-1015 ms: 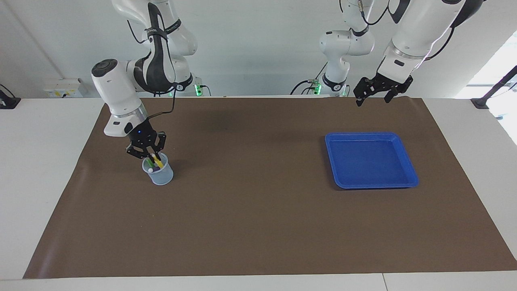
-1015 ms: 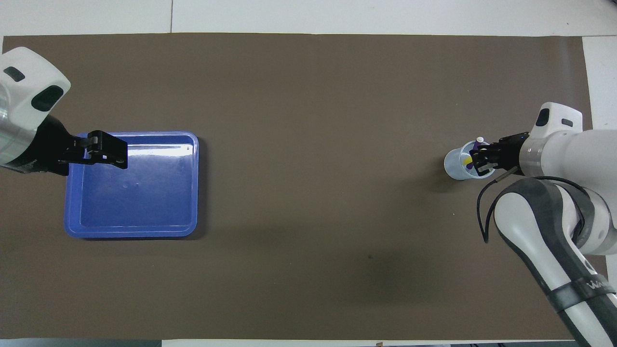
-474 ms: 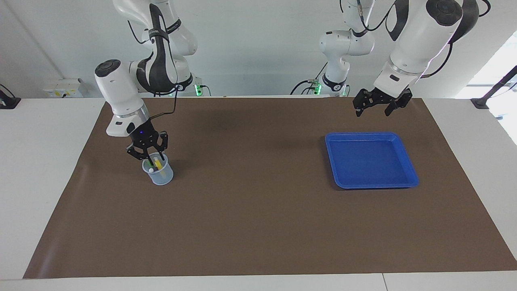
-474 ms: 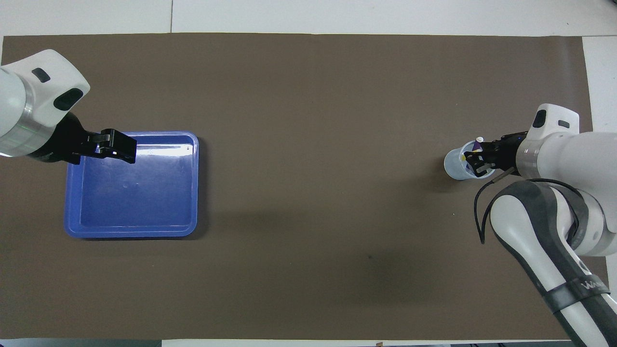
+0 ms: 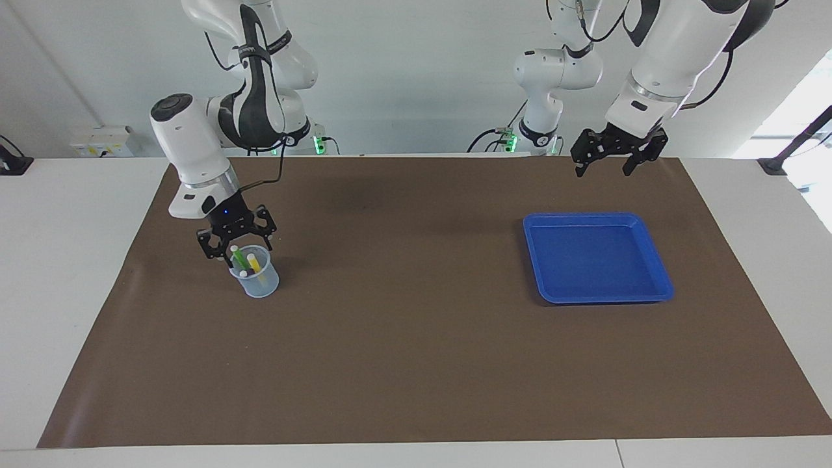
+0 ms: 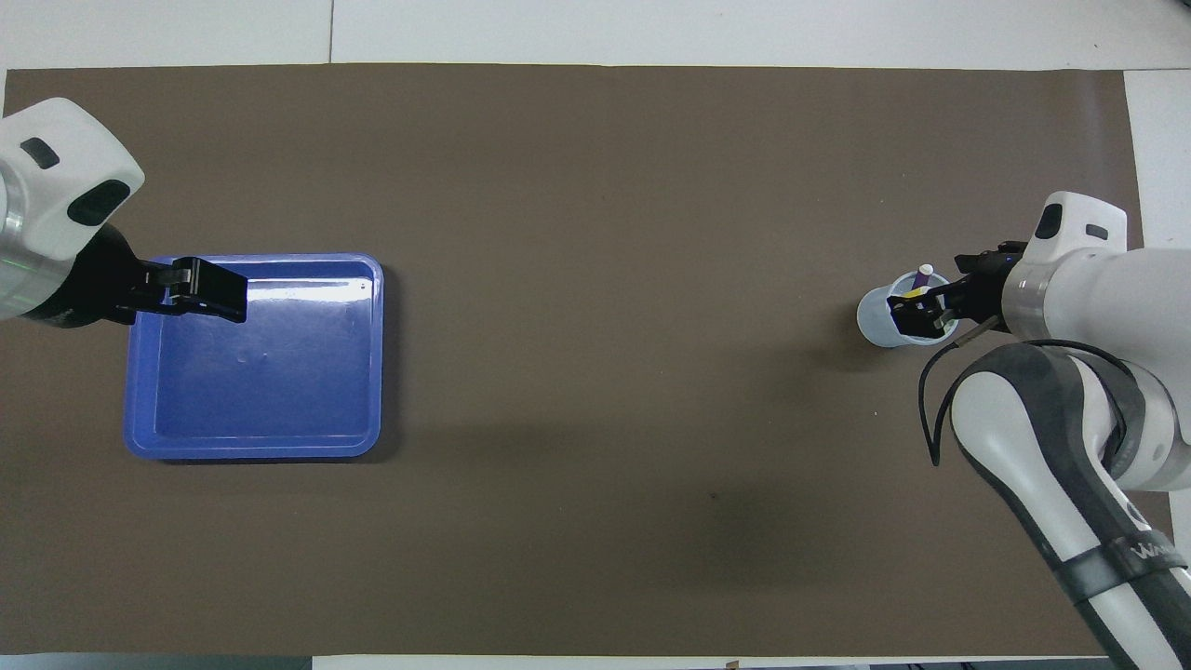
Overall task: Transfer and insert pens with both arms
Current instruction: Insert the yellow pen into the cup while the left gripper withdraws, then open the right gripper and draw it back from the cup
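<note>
A clear plastic cup (image 5: pixel 257 281) stands on the brown mat toward the right arm's end of the table. The green pen (image 5: pixel 238 257) and the yellow pen (image 5: pixel 255 264) stand in it, leaning. The purple pen (image 6: pixel 923 275) also stands in the cup (image 6: pixel 884 316). My right gripper (image 5: pixel 237 249) hangs just over the cup's rim, open, with its fingers spread either side of the pen tops and holding nothing. It also shows in the overhead view (image 6: pixel 930 296). My left gripper (image 5: pixel 611 162) is open and empty, raised over the edge of the blue tray; the left arm waits.
An empty blue square tray (image 5: pixel 588 218) lies on the brown mat (image 5: pixel 403 338) toward the left arm's end; it also shows in the overhead view (image 6: pixel 251 450). White table surrounds the mat.
My right gripper has opened wide and risen slightly over the cup; the pens stay in the cup. My left gripper has shifted a little over the tray's edge.
</note>
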Robot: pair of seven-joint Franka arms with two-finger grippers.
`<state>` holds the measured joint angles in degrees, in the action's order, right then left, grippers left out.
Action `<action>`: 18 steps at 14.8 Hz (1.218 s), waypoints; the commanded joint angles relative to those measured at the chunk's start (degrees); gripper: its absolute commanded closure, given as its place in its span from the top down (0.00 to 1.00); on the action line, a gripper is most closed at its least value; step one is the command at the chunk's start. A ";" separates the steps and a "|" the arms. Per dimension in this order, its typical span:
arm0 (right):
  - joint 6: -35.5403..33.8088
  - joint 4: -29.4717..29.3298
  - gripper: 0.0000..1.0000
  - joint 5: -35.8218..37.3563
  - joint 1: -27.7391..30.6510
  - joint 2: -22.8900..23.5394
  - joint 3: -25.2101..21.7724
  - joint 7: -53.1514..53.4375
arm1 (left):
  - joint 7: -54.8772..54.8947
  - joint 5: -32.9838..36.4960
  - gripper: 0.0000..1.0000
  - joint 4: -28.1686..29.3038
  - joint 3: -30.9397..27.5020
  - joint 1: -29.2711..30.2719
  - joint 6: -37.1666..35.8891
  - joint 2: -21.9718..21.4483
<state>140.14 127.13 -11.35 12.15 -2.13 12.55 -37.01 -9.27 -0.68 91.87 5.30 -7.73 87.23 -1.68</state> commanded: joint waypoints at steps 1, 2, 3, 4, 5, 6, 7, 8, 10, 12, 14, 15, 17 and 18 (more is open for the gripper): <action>-5.29 -3.98 1.00 0.09 0.94 0.19 0.02 1.66 | 0.57 0.51 1.00 1.38 0.32 0.35 -0.31 -1.13; -7.23 -5.30 1.00 0.71 1.03 0.19 -0.07 3.94 | 0.48 0.42 1.00 1.38 0.32 0.18 -0.66 -1.13; -9.07 -6.36 1.00 0.80 1.12 0.11 -0.16 6.57 | 0.48 0.42 1.00 1.38 0.32 0.09 -1.18 -1.13; -11.79 -7.67 1.00 1.15 1.12 -0.24 -0.42 9.82 | 0.48 0.42 1.00 1.38 0.32 0.17 -1.63 -1.22; -14.34 -9.34 1.00 2.46 1.30 -0.42 -0.51 12.98 | 0.48 0.33 1.00 1.38 0.41 0.35 -1.63 -1.13; -18.02 -11.88 1.00 5.25 1.38 -0.33 -0.51 17.11 | 0.39 0.16 1.00 1.38 0.41 0.52 -1.54 -1.13; -21.88 -14.78 1.00 8.59 1.30 -0.16 -0.42 21.24 | 0.39 0.07 1.00 1.38 0.41 0.61 -1.54 -1.22; -25.49 -17.41 1.00 11.49 1.21 0.02 -0.16 24.76 | 0.48 -0.11 1.00 1.38 0.15 0.61 -1.45 -1.31; -31.13 -20.77 1.00 13.54 0.42 0.11 0.02 29.08 | 0.21 -0.20 1.00 1.47 0.06 0.44 -1.37 -1.57; -35.26 -22.97 1.00 13.54 0.16 0.02 0.19 31.64 | 0.39 -0.20 1.00 1.56 0.06 0.52 -1.02 -1.66; -38.43 -24.82 1.00 13.54 -0.54 0.02 0.37 34.45 | 0.21 -0.20 1.00 1.56 0.06 0.26 -1.01 -1.66; -39.05 -25.52 1.00 13.54 -0.90 0.11 0.37 34.98 | 0.21 -0.20 1.00 1.56 0.06 0.17 -1.01 -1.66; -39.85 -26.58 1.00 13.54 -0.90 0.28 0.28 34.99 | 0.21 -0.20 1.00 1.56 0.06 0.17 -1.01 -1.66; -39.94 -26.93 1.00 13.54 -0.90 0.28 0.37 34.99 | 0.21 -0.20 1.00 1.56 0.06 0.26 -0.93 -1.66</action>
<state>101.54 102.13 1.12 11.09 -2.64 12.54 -3.37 -9.27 -0.74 91.98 5.37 -7.73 86.11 -1.94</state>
